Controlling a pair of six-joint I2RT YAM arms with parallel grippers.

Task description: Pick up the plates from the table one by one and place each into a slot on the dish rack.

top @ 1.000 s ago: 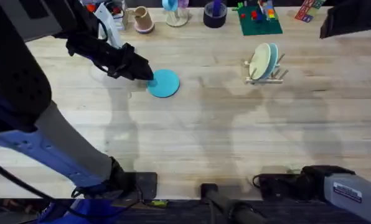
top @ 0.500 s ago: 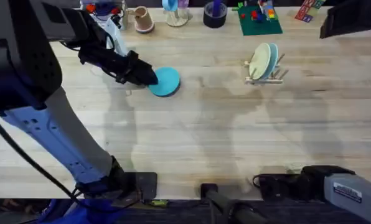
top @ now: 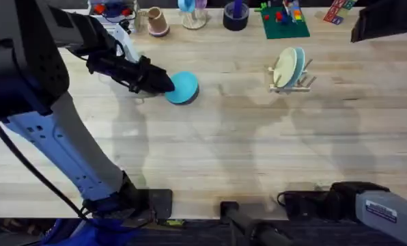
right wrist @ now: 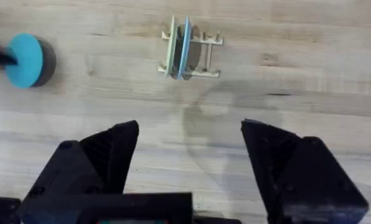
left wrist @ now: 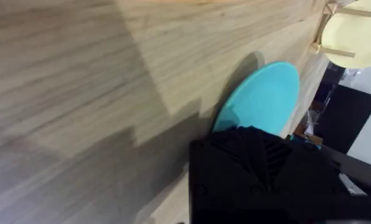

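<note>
The turquoise-blue plate is at the table's far left-centre, and my left gripper is shut on its left rim. In the left wrist view this plate sticks out past my black finger, tilted above its shadow. The right wrist view shows the same plate raised on edge over a dark shadow. The dish rack stands at the far right with a cream plate and a pale blue plate upright in its slots. My right gripper hangs open and empty, well short of the rack.
Cups, a dark tape roll, a green tray of bricks and other items line the far edge. My right arm is held over the far right corner. Bare wood lies between the blue plate and the rack.
My left gripper has stayed shut on the plate's left rim. The plate has shifted slightly right and away, and it has tipped up off the wood. The right arm has stayed still.
</note>
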